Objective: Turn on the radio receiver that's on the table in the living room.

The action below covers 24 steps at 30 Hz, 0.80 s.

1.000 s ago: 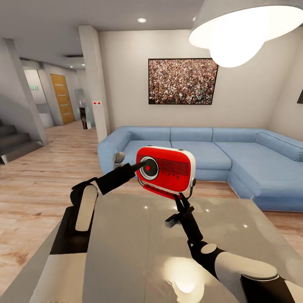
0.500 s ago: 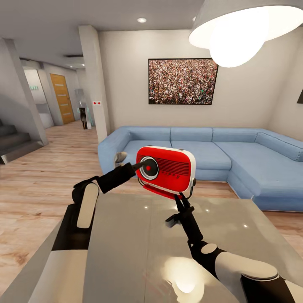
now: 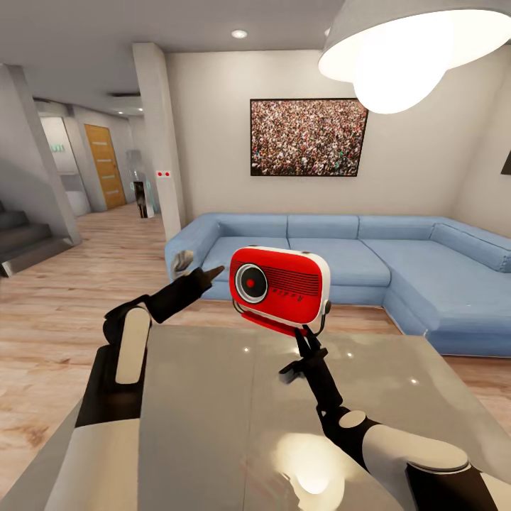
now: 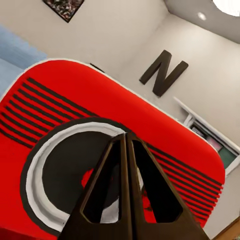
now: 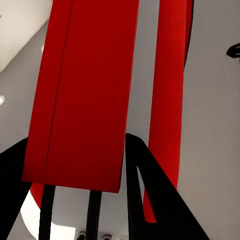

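Head view: the red radio receiver (image 3: 280, 287) is held up above the far edge of the grey table (image 3: 213, 419), pinched at its bottom by the right gripper (image 3: 306, 342), while the left gripper (image 3: 213, 272), fingers pressed together, points at its dial from just beside it.

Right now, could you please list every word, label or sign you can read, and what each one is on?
"N": a large dark letter mounted on the wall.
Small dark marks on the radio receiver, below its grille: too small to read.
Green sign down the hallway: too blurred to read.
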Motion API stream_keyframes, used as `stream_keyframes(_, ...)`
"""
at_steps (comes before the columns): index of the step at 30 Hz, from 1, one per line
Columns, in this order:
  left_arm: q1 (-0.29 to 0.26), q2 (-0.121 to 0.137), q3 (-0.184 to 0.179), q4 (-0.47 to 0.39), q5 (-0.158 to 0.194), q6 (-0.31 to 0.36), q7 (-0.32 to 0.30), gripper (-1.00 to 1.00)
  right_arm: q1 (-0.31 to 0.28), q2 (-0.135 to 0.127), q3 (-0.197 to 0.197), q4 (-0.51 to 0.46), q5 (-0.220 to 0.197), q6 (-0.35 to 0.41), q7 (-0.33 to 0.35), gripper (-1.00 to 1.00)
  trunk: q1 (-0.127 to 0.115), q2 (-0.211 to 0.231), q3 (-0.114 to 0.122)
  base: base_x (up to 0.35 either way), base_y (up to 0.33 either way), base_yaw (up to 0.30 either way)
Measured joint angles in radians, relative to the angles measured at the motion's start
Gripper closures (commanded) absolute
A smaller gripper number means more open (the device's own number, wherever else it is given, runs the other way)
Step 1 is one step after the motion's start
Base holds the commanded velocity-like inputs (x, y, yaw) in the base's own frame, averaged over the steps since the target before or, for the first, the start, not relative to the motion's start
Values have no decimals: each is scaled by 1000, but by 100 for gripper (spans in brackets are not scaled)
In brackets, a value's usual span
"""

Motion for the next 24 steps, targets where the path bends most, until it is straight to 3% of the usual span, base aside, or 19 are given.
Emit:
stream_keyframes(11, 0, 0, 16, 81, -4, -5, 6, 100, 0, 0, -2, 0, 0, -2, 0, 100, 0, 0, 0, 0, 0, 0)
stream_keyframes(16, 0, 0, 10, 190, -4, -79, 8, 100, 0, 0, 0, 0, 0, -3, 0, 100, 0, 0, 0, 0, 0, 0)
stream_keyframes(24, 0, 0, 6, 237, -4, -104, 8, 100, 0, 0, 0, 0, 0, -3, 0, 100, 0, 0, 0, 0, 0, 0)
